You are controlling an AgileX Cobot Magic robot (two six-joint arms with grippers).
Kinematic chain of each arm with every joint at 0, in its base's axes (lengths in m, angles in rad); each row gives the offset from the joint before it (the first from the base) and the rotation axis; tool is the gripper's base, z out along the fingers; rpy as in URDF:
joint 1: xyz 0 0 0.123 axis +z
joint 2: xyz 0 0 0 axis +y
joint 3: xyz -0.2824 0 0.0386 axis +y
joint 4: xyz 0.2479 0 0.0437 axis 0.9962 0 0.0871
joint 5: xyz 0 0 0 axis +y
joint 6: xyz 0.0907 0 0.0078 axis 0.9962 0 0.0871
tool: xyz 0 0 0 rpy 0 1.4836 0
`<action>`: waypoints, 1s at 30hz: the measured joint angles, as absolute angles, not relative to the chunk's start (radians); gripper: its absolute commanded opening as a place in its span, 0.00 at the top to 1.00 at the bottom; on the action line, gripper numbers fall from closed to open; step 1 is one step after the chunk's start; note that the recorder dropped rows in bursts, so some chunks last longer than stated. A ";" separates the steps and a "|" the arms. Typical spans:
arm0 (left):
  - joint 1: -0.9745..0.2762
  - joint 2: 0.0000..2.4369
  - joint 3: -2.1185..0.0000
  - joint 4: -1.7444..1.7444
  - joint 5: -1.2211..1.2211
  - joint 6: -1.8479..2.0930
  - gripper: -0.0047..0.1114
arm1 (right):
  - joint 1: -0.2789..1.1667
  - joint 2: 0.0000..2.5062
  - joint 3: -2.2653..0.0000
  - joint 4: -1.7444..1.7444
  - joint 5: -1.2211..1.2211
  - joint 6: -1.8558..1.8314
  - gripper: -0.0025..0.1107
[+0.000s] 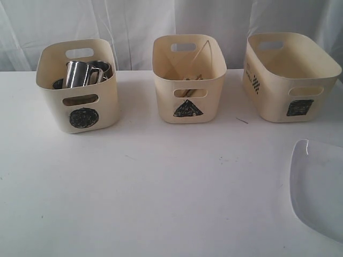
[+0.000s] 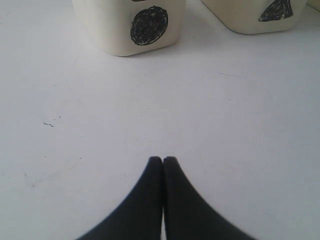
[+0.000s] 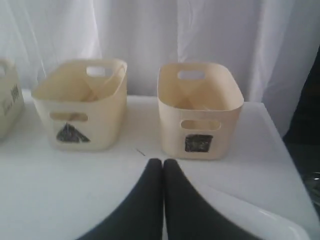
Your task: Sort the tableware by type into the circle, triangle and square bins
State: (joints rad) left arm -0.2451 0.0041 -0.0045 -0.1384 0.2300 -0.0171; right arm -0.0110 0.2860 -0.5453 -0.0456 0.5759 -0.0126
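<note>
Left end effector (image 2: 163, 159) and right end effector (image 3: 163, 161) both pressed together, empty. Mug (image 1: 79, 74) in circle bin (image 1: 53, 104) at 10 o'clock; plate (image 1: 321, 193) on counter (image 1: 161, 187) at 4 o'clock

On the white tabletop (image 1: 161, 187) stand, left to right, a cream plastic circle-marked tub (image 1: 53, 101), a triangle-marked tub (image 1: 166, 101) and a square-marked tub (image 1: 273, 101). Steel handled mugs (image 1: 77, 74) sit in the first; a clear plate (image 1: 319, 187) lies before the last, near my right tool (image 3: 163, 162).
</note>
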 measured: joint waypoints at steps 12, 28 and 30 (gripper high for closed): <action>-0.245 0.004 -0.004 -0.138 0.230 -0.017 0.96 | 0.012 0.731 -0.828 -0.028 0.866 -0.464 0.45; -0.245 0.004 -0.004 -0.138 0.230 -0.017 0.96 | 0.255 0.830 -0.588 -0.366 0.953 -0.049 0.47; -0.245 0.004 -0.004 -0.138 0.230 -0.017 0.96 | 0.302 0.852 -0.580 -0.400 0.976 0.015 0.47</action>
